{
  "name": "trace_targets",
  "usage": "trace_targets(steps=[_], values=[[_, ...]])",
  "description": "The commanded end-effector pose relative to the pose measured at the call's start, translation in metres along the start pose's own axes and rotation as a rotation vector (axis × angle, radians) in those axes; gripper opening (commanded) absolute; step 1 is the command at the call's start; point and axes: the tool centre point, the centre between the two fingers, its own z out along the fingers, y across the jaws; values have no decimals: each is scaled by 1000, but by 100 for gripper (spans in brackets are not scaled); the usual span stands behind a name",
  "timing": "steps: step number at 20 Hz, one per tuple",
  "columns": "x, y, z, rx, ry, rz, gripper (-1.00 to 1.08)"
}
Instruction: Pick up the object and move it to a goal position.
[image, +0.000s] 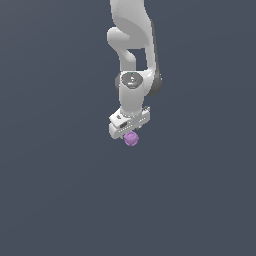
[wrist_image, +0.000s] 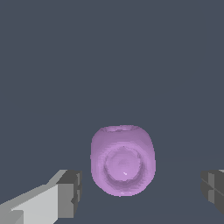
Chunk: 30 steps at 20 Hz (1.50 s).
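The object (image: 131, 139) is a small light-purple, rounded lump, just below the white gripper's body in the exterior view. In the wrist view the object (wrist_image: 123, 159) lies between the two grey fingertips (wrist_image: 70, 193), with clear gaps on both sides. My gripper (wrist_image: 142, 190) is open and touches nothing. In the exterior view the gripper (image: 129, 134) points straight down over the object, and its fingers are hidden behind the hand and the ball.
The white arm (image: 132, 45) comes down from the top of the exterior view. All around is a plain dark grey-blue surface (image: 60, 190) with no other objects or edges in sight.
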Motion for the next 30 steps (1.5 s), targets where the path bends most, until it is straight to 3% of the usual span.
trace_targets(steps=[1, 12, 27, 28, 30], values=[[-2, -5, 4, 1, 2, -34, 100], [-4, -9, 12, 2, 2, -59, 100], [-4, -9, 58, 2, 2, -63, 100], [-4, -9, 58, 2, 2, -63, -100], [-4, -9, 58, 2, 2, -63, -100]])
